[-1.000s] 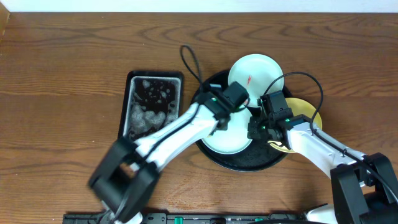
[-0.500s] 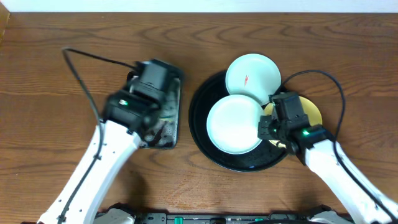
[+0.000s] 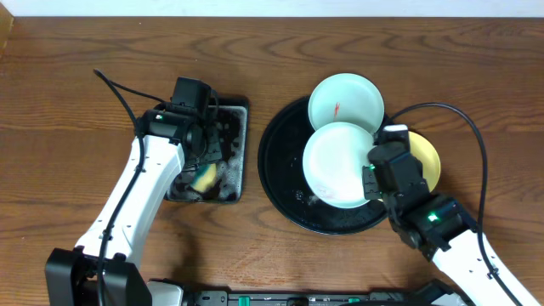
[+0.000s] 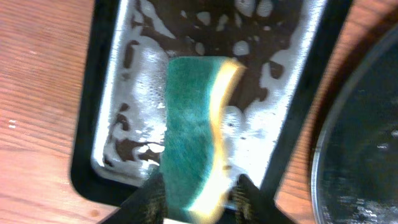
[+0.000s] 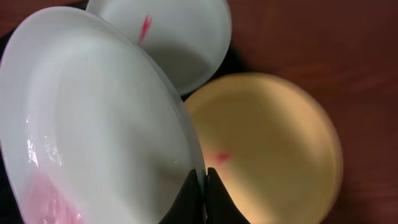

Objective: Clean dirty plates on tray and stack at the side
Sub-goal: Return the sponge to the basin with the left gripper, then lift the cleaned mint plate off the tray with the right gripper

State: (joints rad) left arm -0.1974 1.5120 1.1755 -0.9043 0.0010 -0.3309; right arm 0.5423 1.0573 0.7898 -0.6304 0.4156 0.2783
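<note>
Over the sponge tray (image 3: 241, 127), left gripper (image 4: 200, 199) straddles the sponge (image 4: 196, 143), which is above the suds. Its fingertips are cut off at frame bottom, so we can't tell if it's clamped or loose. Right gripper (image 5: 202, 186) is pinched on the rim of the mint plate (image 3: 336, 161), over the tray (image 3: 285, 200) and overlapping the second mint plate (image 3: 344, 100). Yellow plate (image 3: 425, 157) is half hidden behind that gripper, but we can see it rests partly on the tray's rim.

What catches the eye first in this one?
The right claw pinches the rim of a mint plate over the black tray. Across the table, a green-and-yellow sponge stands between the fingers of the left claw, above the foamy sponge tray. A red smear marks the far plate.
</note>
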